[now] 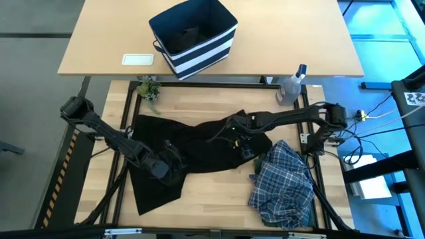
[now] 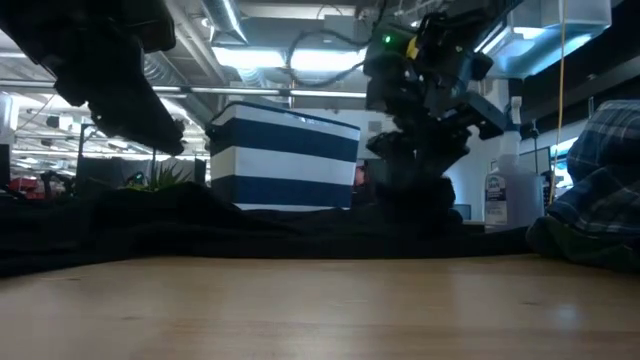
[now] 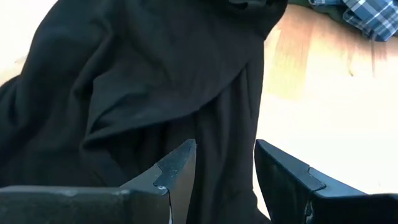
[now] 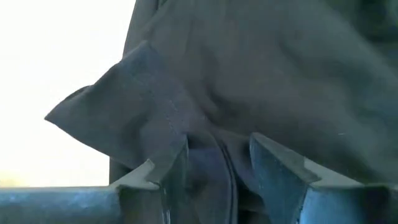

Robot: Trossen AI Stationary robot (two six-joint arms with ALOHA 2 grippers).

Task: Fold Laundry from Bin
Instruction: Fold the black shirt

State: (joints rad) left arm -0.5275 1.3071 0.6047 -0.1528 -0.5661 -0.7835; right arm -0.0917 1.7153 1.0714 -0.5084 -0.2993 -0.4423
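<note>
Your left gripper stands with its fingers parted, black garment between them. Your right gripper is parted too, with cloth bunched between its fingers. The plaid shirt lies just beside it; the bin sits well apart.

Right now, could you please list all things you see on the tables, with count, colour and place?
black garment: 1, black, spread across the near table's middle
plaid shirt: 1, blue and white, crumpled at the near table's right
bin: 1, navy with white stripes, on the far table
spray bottle: 1, clear, at the near table's far right edge
small plant: 1, green, at the near table's far left edge
white card: 1, on the far table, left of the bin
left hand: open, over the black garment
right hand: open, fingers astride a fold of dark cloth
</note>
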